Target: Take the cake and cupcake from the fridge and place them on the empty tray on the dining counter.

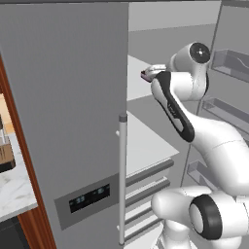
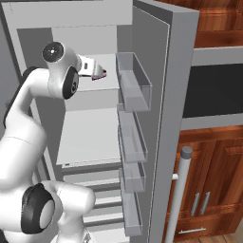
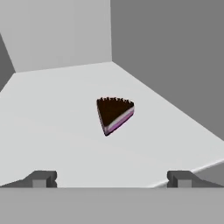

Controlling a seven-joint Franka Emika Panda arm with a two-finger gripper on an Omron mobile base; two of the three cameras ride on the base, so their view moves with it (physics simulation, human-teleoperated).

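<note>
The fridge [image 1: 63, 97] has its left door shut and its right door [image 2: 161, 118] swung open. My arm reaches into the upper compartment. On the white upper shelf [image 3: 52, 131] lies the cake [image 3: 114, 114], a small dark-brown wedge with a pink layer, also seen as the cake [image 1: 145, 75] and the cake [image 2: 100, 75]. My gripper [image 3: 112, 179] is open, its two fingertips [image 3: 40, 179] spread wide, with the slice a little way ahead of them and not touched. The cupcake and the tray are out of view.
The open door carries several clear bins [image 2: 134, 80] close to the right of my hand. A lower shelf [image 2: 88, 137] and drawers [image 1: 146, 189] sit below. A long bar handle [image 1: 122, 180] and a dark display panel [image 1: 90, 197] are on the shut door. A marble counter top [image 1: 14, 189] lies at the far left.
</note>
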